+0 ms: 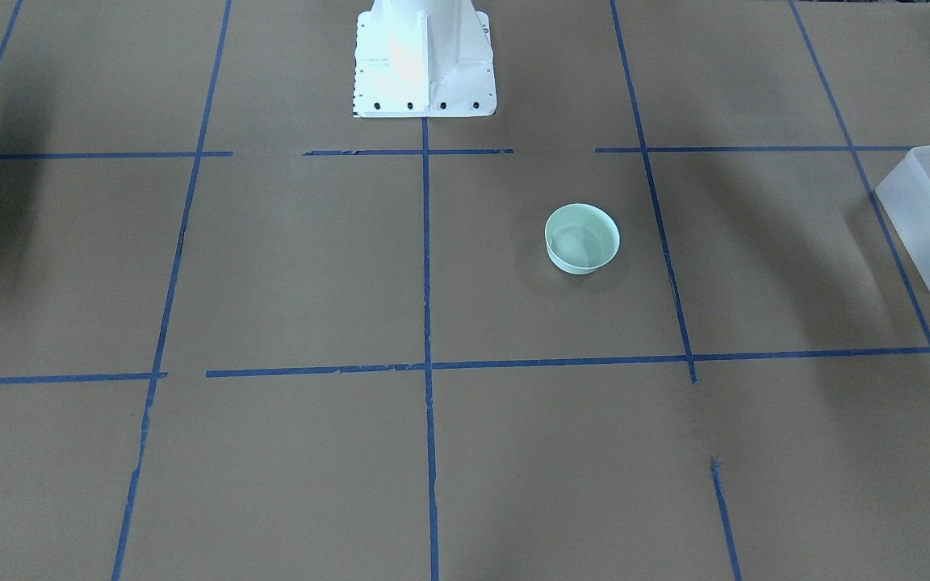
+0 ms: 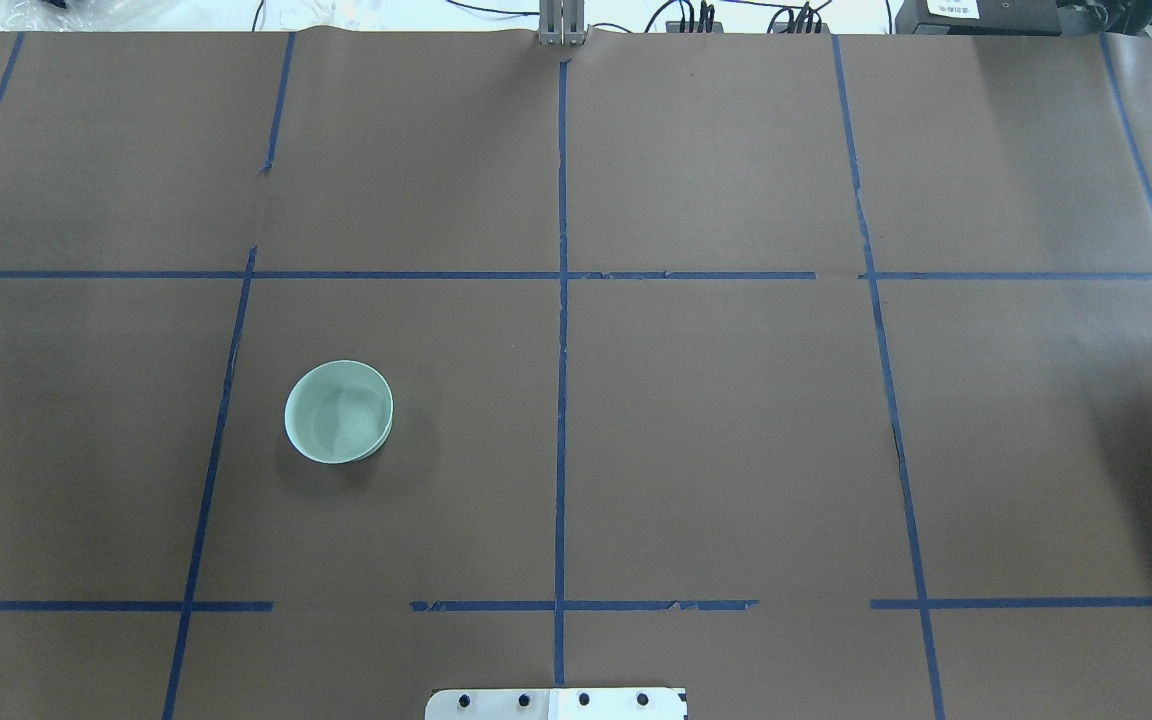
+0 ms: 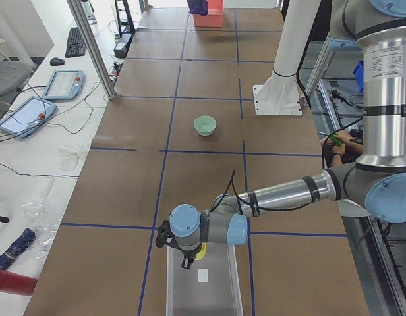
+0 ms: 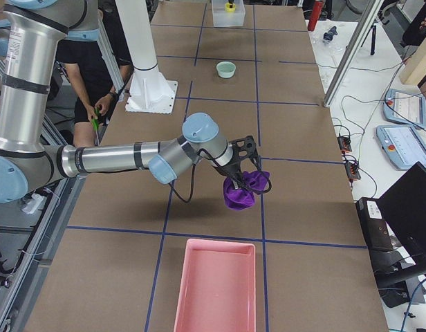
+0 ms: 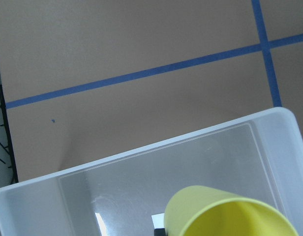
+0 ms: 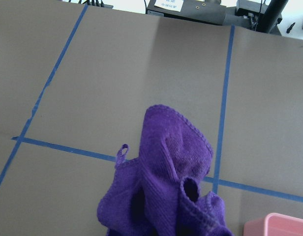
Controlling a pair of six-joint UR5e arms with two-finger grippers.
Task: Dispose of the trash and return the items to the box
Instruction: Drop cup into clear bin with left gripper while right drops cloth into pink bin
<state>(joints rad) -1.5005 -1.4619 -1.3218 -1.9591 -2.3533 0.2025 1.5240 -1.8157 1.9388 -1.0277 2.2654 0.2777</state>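
Note:
The pale mint-green bowl [image 1: 582, 238] stands upright and alone on the brown table; it also shows in the overhead view [image 2: 339, 411]. The frosted white box [image 3: 183, 289] sits at the table's left end. My left gripper [image 3: 188, 262] is over the box's end and holds the yellow cup [image 5: 225, 214] tilted above the box's floor [image 5: 141, 187]. My right gripper [image 4: 235, 173] holds a purple cloth [image 6: 166, 187] that hangs above the table, short of the pink tray [image 4: 216, 283]. Neither gripper's fingers show in the wrist views.
The robot's white base [image 1: 425, 64] stands at the table's robot-side edge. Blue tape lines grid the brown paper. Tablets, cables and a metal post [image 3: 91, 46] lie along the operators' side. A person [image 4: 95, 83] stands behind the robot.

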